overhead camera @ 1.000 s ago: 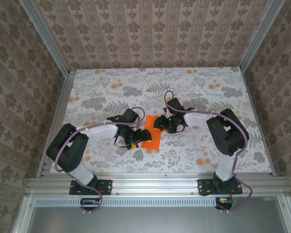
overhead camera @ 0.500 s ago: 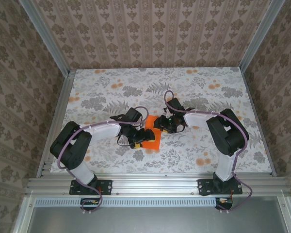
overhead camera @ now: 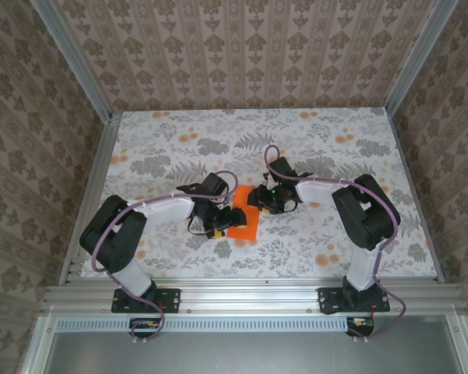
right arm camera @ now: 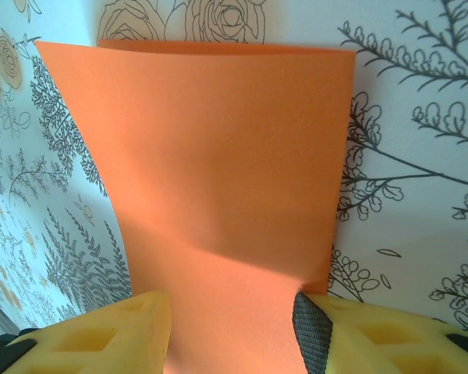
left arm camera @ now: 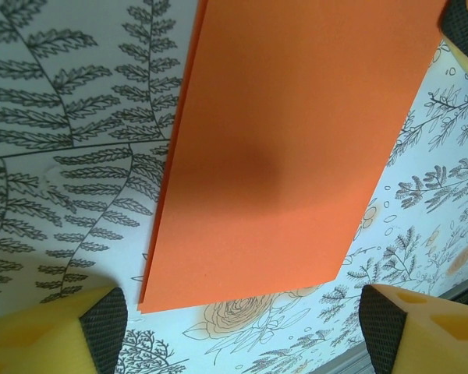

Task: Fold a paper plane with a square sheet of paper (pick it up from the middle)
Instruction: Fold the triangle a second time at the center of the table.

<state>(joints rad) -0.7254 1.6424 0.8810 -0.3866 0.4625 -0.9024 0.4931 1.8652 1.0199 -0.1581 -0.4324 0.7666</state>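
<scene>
**Top view.** The sheet of paper, bright orange and folded to a narrow rectangle, lies flat on the flower-printed table, with both grippers meeting over it. The left gripper sits over the sheet's left long edge. The right gripper sits over the sheet's far right corner.

**Left wrist view.** The sheet runs away from the camera, and its two layers show as a thin doubled line along its left edge. The yellow fingers stand wide apart, one just outside each corner of the sheet's near end, and grip nothing.

**Right wrist view.** The body of the sheet reaches in between the yellow fingers. These stand at a middling width with a clear gap between them, so the pincer is not clamped. The black pad of one finger sits at the sheet's right long edge. A soft shadow band crosses the sheet's middle, and a second layer peeps out along its far edge. Whether these fingertips press down on the sheet cannot be told
</scene>
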